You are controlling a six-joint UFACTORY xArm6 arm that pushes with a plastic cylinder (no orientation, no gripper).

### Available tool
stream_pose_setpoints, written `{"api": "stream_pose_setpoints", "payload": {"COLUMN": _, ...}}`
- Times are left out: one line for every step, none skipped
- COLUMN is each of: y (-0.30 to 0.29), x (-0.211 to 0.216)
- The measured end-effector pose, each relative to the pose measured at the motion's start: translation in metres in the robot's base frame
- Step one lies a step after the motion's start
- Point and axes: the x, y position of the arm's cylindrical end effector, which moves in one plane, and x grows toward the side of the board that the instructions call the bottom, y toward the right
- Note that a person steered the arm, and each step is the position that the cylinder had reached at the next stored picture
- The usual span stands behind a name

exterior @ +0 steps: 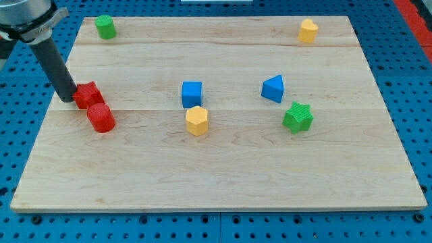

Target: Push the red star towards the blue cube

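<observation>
Nearest first, from the tabletop's bottom edge upward:
Tabletop (pixel 223 175): a pale wooden board; nothing on it is a container, and every block lies loose on the wood.
Yellow block (pixel 197 120): six-sided by the look of it, left of centre, just below the blue cube and nearly touching it.
Red cylinder (pixel 101 118): near the left edge, just below and to the right of the red star, touching it or almost so.
Green star (pixel 298 117): right of centre, a little below the blue wedge.
Red star (pixel 88 95): near the left edge at mid height, well apart from the blue cube, which lies to its right.
My tip (pixel 67 98): pressed against the red star's left side.
End effector: a plain dark rod with no jaws, so it neither opens nor holds anything.
Blue cube (pixel 192 94): left of centre.
Blue wedge (pixel 273 88): a roughly triangular block, right of centre.
Yellow heart-like block (pixel 308 30): near the top right corner.
Green cylinder (pixel 104 27): near the top left corner.
</observation>
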Motion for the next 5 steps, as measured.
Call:
{"api": "stream_pose_setpoints", "payload": {"y": 0.024, "x": 0.005}}
{"api": "stream_pose_setpoints", "payload": {"y": 0.073, "x": 0.005}}
{"api": "stream_pose_setpoints", "payload": {"y": 0.12, "x": 0.006}}
{"api": "stream_pose_setpoints", "payload": {"y": 0.128, "x": 0.04}}
{"api": "stream_pose_setpoints", "payload": {"y": 0.124, "x": 0.065}}
